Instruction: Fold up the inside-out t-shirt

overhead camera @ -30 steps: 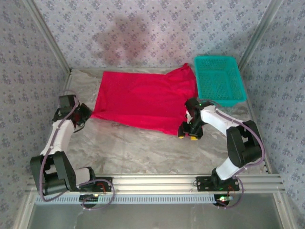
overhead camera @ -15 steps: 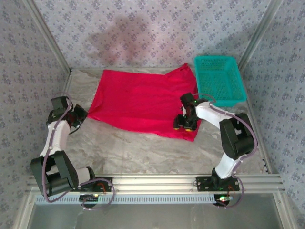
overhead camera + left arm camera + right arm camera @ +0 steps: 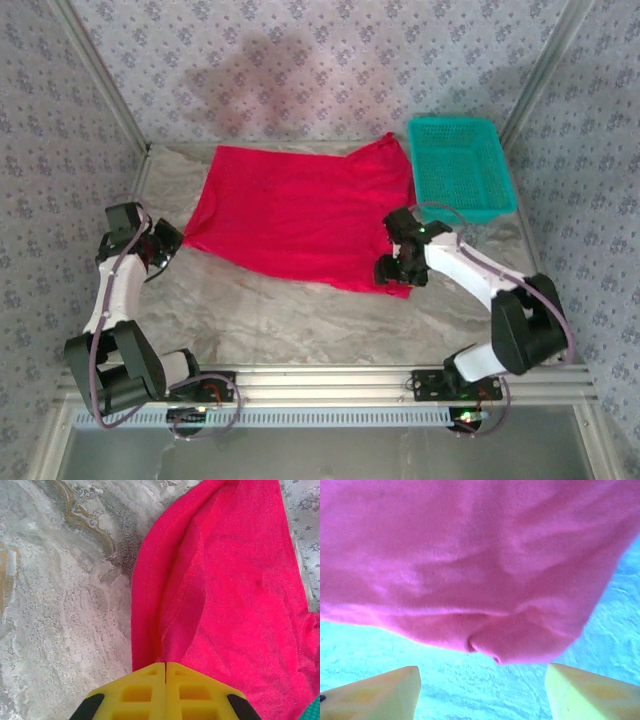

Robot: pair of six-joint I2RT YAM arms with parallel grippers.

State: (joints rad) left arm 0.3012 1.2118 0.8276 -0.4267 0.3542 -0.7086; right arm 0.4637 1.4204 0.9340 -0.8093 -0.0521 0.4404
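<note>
Marbled table [image 3: 300,320], flat plain red t-shirt [image 3: 300,215]

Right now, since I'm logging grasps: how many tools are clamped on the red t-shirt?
1. The left tool is shut on the t-shirt at its left corner. The right tool is open at the near right corner, gripping nothing.

I see my left arm [image 3: 113,292] and right arm [image 3: 466,266] as white shells with black joints behind the fingers, trailing thin purple cables. My left gripper [image 3: 165,664] and right gripper [image 3: 481,669] have blocky yellow fingers; the left ones show square recesses.
</note>
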